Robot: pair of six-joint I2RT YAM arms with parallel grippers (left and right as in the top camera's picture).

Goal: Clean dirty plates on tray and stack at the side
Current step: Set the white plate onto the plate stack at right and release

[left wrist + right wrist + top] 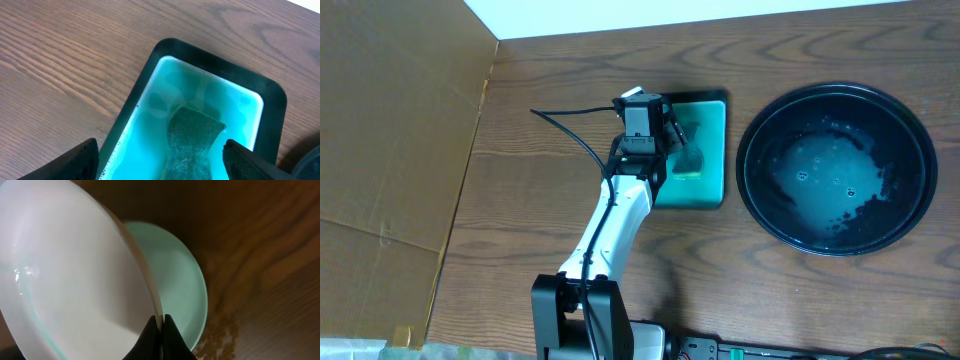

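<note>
The left gripper hangs with its jaws spread wide over a small rectangular teal-lined sponge tray, gripping nothing. The right gripper (seen only by its own wrist camera) is pinched tight on the rim of a white round plate and holds it tilted on edge.

The brown wood-grain table carries everything. A sheet of brown cardboard covers its 9 o'clock side. At 3 o'clock from the sponge tray, just beside it but apart, sits the large round glossy black tray with a raised rim. A film of water with small bubbles lies in it, with dark specks toward 5 o'clock.

In the right wrist view a pale mint-green round plate lies flat on the wood, behind the white one and showing at its 3 o'clock side. Whether the two plates touch cannot be told.

A dark green sponge lies in the teal tray between the left fingers.
</note>
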